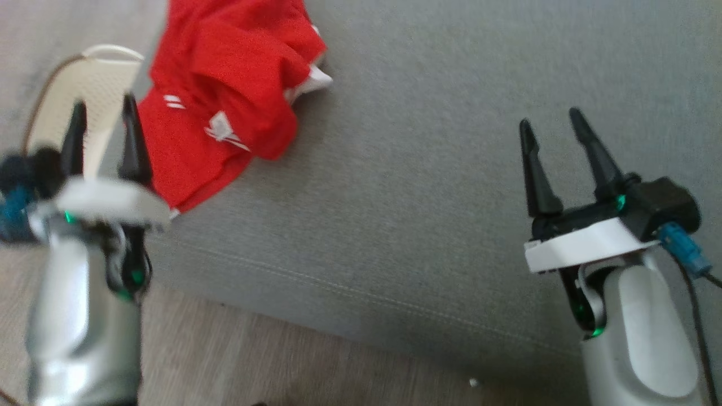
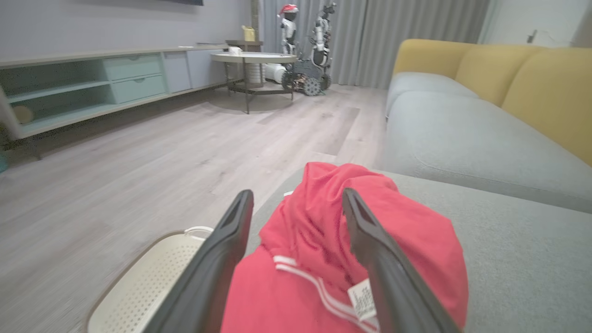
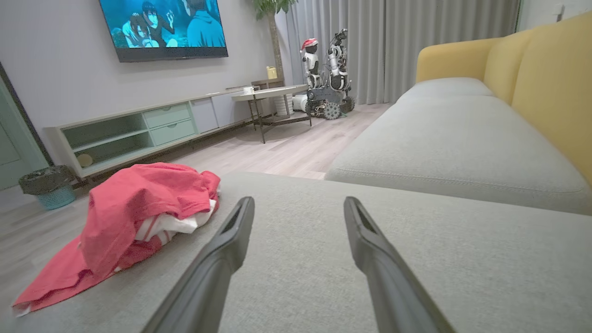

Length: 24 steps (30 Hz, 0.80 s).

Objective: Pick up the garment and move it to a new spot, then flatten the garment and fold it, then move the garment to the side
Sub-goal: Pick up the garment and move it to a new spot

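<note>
Gaping wide and gripping nothing at the near edge of the sofa seat [image 1: 423,169]: left gripper [image 1: 104,102], fingertips at the rim of the crumpled red garment [image 1: 225,84]. Well apart to the right, right gripper [image 1: 549,117], likewise wide and empty.

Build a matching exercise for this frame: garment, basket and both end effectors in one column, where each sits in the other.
Column 1:
1. garment
2. basket
3. left end effector
4. right end effector

Column 2:
A. open, above bare grey cushion
B. on the floor beside the cushion
C. crumpled at the cushion's left edge
D. open, aimed at the garment

Pairs: 1-C, 2-B, 3-D, 4-A
</note>
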### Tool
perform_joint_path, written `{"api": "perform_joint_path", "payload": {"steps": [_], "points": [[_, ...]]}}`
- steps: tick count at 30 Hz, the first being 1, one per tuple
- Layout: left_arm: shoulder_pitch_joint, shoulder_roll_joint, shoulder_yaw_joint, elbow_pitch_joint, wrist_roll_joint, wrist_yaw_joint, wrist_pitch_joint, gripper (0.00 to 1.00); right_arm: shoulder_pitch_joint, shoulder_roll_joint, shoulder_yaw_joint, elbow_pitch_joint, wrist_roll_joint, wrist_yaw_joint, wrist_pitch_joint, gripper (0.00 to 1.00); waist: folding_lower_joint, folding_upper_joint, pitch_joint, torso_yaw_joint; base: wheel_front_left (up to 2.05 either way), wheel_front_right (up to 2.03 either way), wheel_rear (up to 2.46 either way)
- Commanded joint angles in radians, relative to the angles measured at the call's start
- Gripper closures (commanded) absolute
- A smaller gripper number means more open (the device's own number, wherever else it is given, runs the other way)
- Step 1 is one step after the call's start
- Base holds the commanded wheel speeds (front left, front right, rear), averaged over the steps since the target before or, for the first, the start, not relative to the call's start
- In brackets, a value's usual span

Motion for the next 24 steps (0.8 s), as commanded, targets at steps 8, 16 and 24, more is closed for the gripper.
{"api": "perform_joint_path", "payload": {"steps": [8, 16, 24], "points": [[-0.289, 0.119, -0.005, 0.179, -0.032, -0.062, 0.156, 0.0, -0.044, 0.004, 0.015, -0.152, -0.046, 0.007, 0.049, 0.0, -0.0001, 0.0, 0.132, -0.105, 0.0, 0.0, 0.0], [-0.439, 0.184, -0.036, 0.386, -0.018, -0.053, 0.248, 0.0, -0.047, 0.004, 0.015, -0.188, -0.051, 0.007, 0.054, 0.0, -0.0001, 0.0, 0.177, -0.162, 0.0, 0.0, 0.0], [-0.492, 0.201, -0.035, 0.468, -0.01, -0.023, 0.15, 1.0, -0.049, 0.004, 0.011, -0.177, -0.042, 0.007, 0.043, 0.0, -0.0001, 0.0, 0.171, -0.178, 0.0, 0.0, 0.0]]}}
